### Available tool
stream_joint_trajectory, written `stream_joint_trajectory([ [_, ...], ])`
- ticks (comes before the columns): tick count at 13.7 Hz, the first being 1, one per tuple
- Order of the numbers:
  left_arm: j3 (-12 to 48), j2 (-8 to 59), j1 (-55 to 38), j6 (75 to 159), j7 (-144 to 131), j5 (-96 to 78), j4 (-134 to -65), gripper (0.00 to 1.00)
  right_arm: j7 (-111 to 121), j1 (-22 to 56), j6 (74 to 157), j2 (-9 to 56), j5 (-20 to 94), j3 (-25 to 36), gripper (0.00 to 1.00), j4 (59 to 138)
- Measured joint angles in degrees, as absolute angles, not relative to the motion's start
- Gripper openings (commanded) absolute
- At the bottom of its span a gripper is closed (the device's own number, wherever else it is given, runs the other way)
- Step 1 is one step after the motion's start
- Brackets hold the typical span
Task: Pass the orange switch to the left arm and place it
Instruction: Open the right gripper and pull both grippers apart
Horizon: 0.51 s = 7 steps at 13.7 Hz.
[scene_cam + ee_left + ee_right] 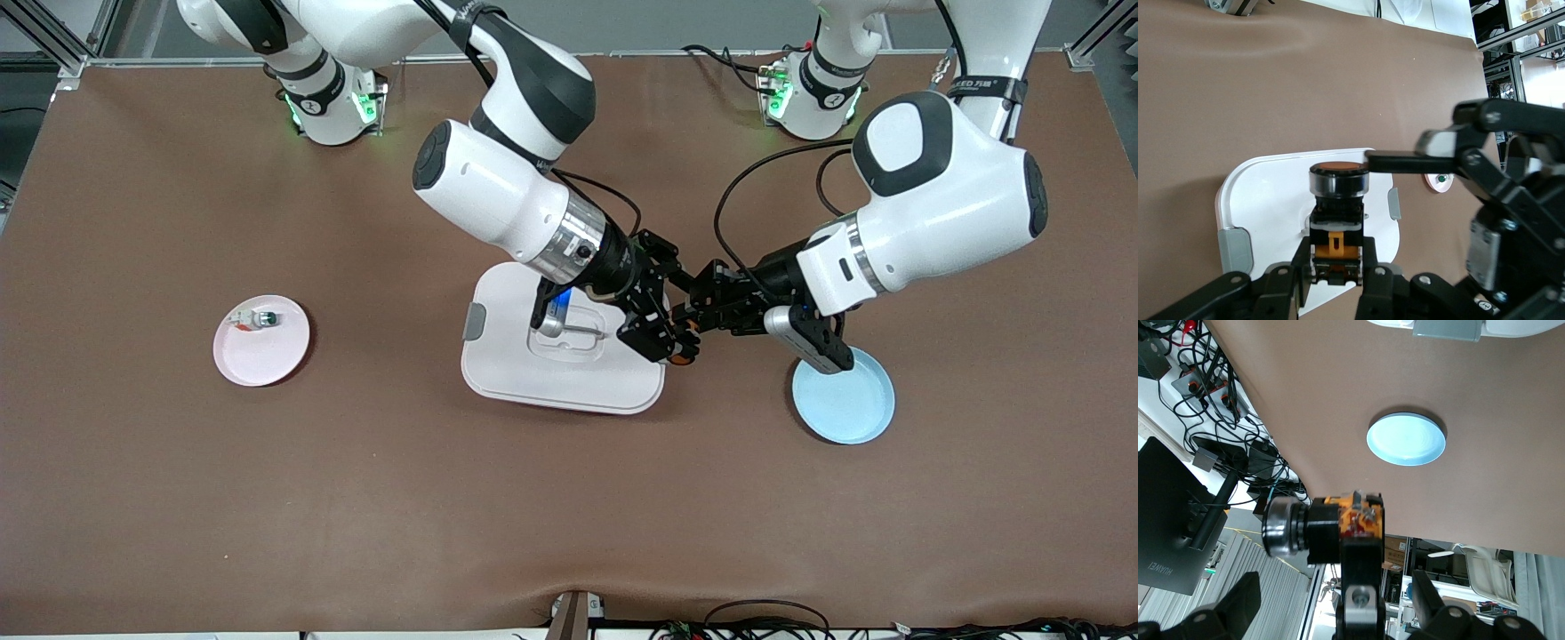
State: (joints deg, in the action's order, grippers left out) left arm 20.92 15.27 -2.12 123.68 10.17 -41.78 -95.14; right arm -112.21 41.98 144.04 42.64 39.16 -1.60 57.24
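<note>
The orange switch (683,356) is in the air over the edge of the white box (533,378) at the left arm's end. My left gripper (688,331) is shut on its black body. In the left wrist view the switch (1338,200) stands between my fingers with the left gripper (1338,263) at its base, and the box lid (1271,200) lies below. My right gripper (662,342) is open around the switch; its own fingers (1238,607) stand wide apart in the right wrist view, where the switch (1318,527) sits on the left gripper's finger (1361,587).
A blue plate (845,396) lies on the table toward the left arm's end, under the left wrist; it also shows in the right wrist view (1406,439). A pink plate (262,351) toward the right arm's end holds a small green-capped switch (253,318).
</note>
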Motion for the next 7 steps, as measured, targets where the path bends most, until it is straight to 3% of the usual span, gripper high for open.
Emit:
stream_joint_trajectory([
  [3, 20.9, 15.36, -2.09, 123.75, 10.24, -41.78, -95.11, 0.0, -111.47, 41.21, 142.84, 42.64, 39.11, -1.08, 1.0, 57.22],
  [7, 20.82, 15.27, -1.25, 123.56, 11.92, -41.78, -94.89, 0.0, -102.98, 36.88, 131.2, 42.53, 39.08, -0.74, 1.0, 56.74],
])
